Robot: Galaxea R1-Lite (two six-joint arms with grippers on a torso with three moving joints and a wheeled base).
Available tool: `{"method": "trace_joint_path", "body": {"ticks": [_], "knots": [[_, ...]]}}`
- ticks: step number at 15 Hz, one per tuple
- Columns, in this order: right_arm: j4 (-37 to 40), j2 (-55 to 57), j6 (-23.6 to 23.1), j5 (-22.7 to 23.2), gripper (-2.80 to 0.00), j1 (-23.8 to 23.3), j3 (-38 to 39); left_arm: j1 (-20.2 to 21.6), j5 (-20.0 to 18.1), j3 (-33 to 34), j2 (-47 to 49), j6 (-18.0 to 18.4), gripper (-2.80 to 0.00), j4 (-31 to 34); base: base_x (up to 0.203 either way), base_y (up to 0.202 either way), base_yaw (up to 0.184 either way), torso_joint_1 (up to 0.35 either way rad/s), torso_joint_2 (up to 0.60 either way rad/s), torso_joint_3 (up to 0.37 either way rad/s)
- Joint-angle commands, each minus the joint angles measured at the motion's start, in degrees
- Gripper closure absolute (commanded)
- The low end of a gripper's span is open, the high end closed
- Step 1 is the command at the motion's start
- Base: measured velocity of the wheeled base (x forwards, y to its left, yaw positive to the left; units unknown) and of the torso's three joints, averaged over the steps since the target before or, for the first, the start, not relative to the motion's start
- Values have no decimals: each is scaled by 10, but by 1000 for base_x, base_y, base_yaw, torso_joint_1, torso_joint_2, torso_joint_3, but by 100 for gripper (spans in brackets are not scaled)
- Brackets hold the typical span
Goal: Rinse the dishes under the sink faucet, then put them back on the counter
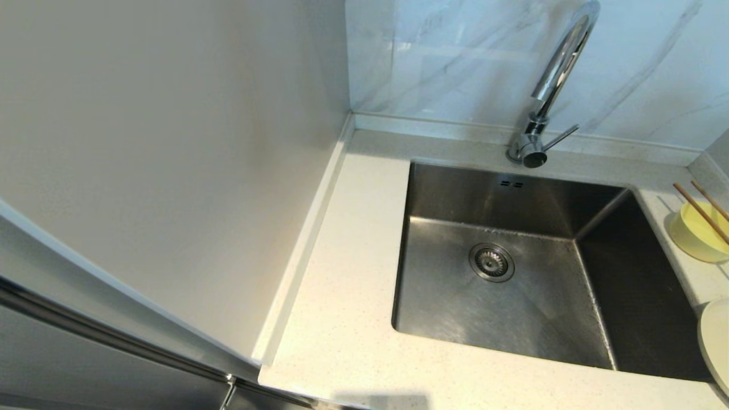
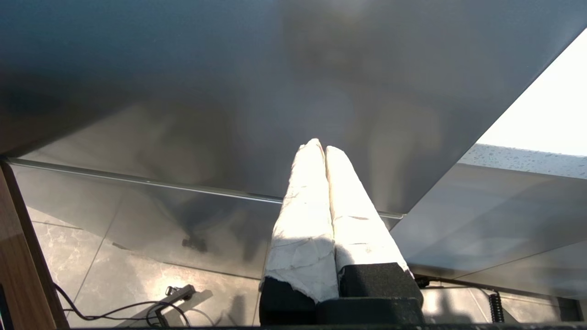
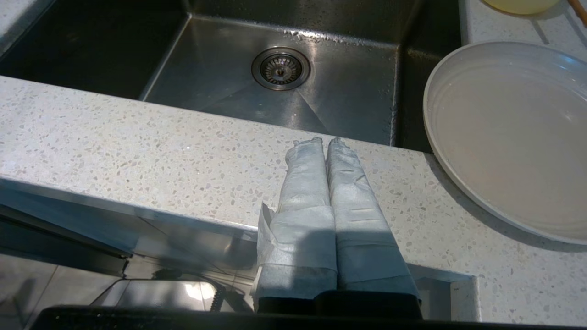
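Note:
On the speckled counter [image 1: 353,319] right of the steel sink [image 1: 512,319] stands the pale-yellow bowl [image 1: 696,236], with the brown chopsticks [image 1: 701,213] lying across its rim. The cream-white plate [image 1: 716,344] lies nearer, at the right edge; the right wrist view shows the plate [image 3: 513,137] empty. The chrome faucet [image 1: 549,85] rises behind the sink. My right gripper [image 3: 324,143] is shut and empty, low before the counter's front edge, left of the plate. My left gripper [image 2: 319,145] is shut, empty, parked beside a steel panel. Neither gripper shows in the head view.
A white cabinet wall [image 1: 171,171] closes off the counter's left side. The drain [image 1: 491,262] sits in the middle of the sink floor. A marble backsplash [image 1: 467,62] stands behind the faucet. Cables [image 2: 119,309] lie on the tiled floor below the left arm.

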Motion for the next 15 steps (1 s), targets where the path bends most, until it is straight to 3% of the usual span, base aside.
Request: {"method": "trace_joint_path", "body": {"ticks": [1,15], "knots": [[0,1,0,0,0,0,4,0,0,0,0,0,0,0,0,0,0,0,0,0],[0,1,9,-2,0,0,5,0,0,0,0,0,0,0,0,0,0,0,0,0]]}}
